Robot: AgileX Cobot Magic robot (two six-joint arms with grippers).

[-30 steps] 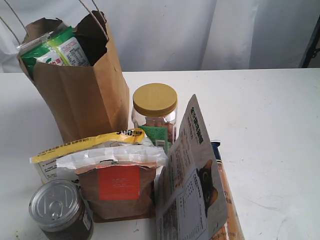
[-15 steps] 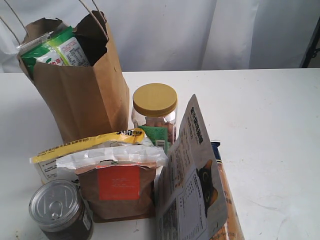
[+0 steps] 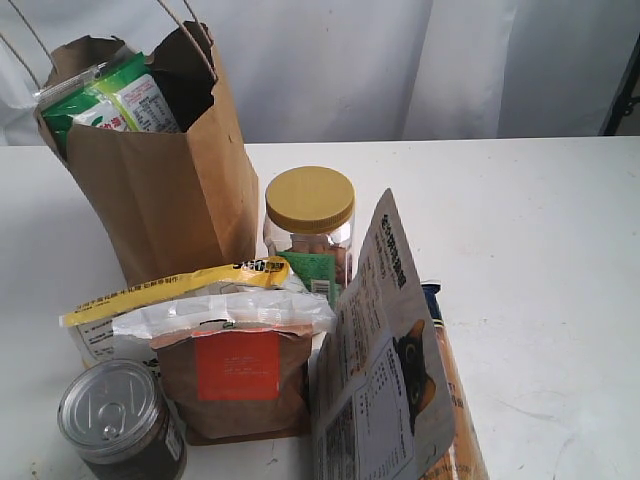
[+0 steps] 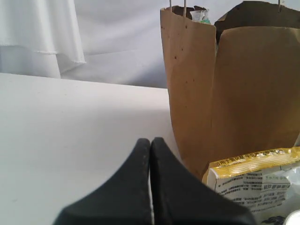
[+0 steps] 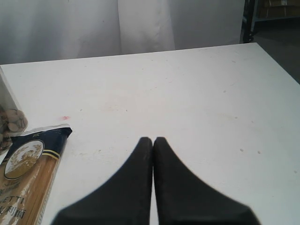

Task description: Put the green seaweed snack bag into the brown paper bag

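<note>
The green seaweed snack bag (image 3: pixel 105 100) stands inside the brown paper bag (image 3: pixel 170 200), its top poking out of the torn opening, white-panelled back showing. The left wrist view shows the paper bag (image 4: pixel 243 89) upright, with a sliver of the snack bag (image 4: pixel 200 15) at its rim. My left gripper (image 4: pixel 150 140) is shut and empty, low over the table, short of the bag. Shut with nothing in it as well, my right gripper (image 5: pixel 153 139) hovers over bare table. Neither gripper appears in the exterior view.
In front of the paper bag stand a yellow-lidded jar (image 3: pixel 309 225), a yellow-topped white pouch (image 3: pixel 170 290), a short brown pouch with an orange-red label (image 3: pixel 237 375), a tin can (image 3: pixel 115 415), a grey printed pouch (image 3: pixel 385 370) and a pasta packet (image 5: pixel 26 168).
</note>
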